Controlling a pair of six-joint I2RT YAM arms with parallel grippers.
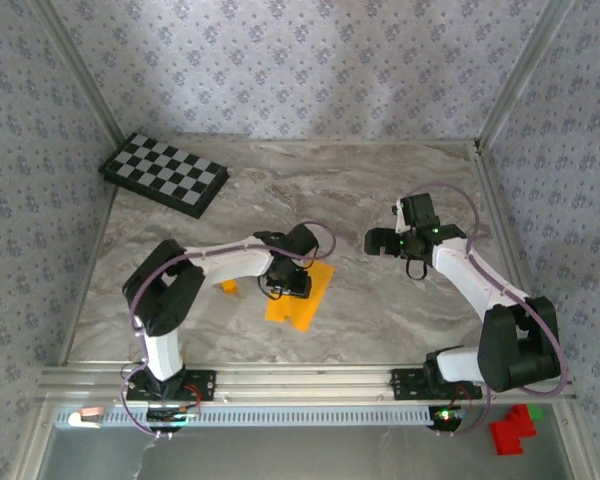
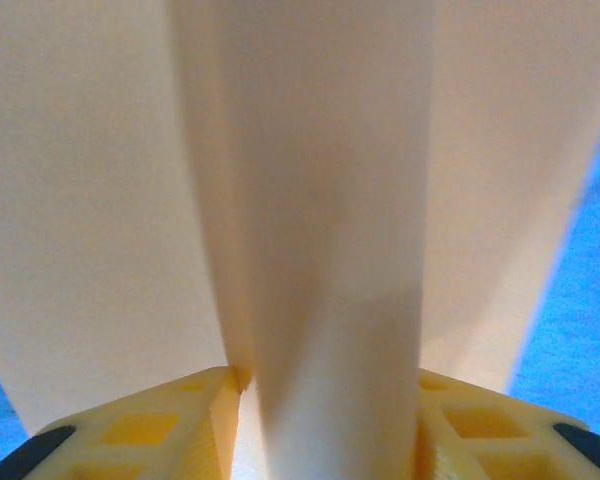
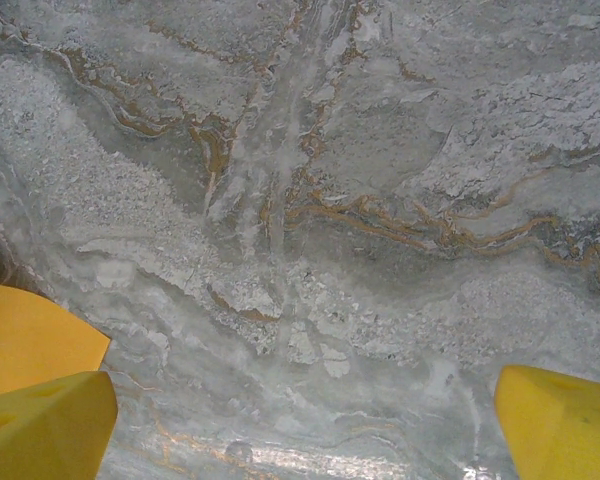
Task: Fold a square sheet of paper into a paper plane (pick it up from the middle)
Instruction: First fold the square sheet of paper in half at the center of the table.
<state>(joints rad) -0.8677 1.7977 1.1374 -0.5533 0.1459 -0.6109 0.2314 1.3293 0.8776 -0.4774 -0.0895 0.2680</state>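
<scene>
**Thin sheet pinched at its middle**

My left end effector (image 1: pixel 288 280) is closed on a raised ridge of the square sheet of paper (image 1: pixel 305 302), near the middle of the surface (image 1: pixel 380 190). I judge the sheet light, limp and quick to crease or slip, so a pinch at the middle suits it. My right end effector (image 1: pixel 382 241) gapes wide, empty, well apart from the paper.

the square sheet of paper (image 1: pixel 300 302): thin, matte orange-yellow, creased narrower than square. it rests near the middle of the table (image 1: pixel 380 190), long axis tilted. a raised centre fold is pinched between the left gripper (image 2: pixel 328 430) fingers.
</scene>
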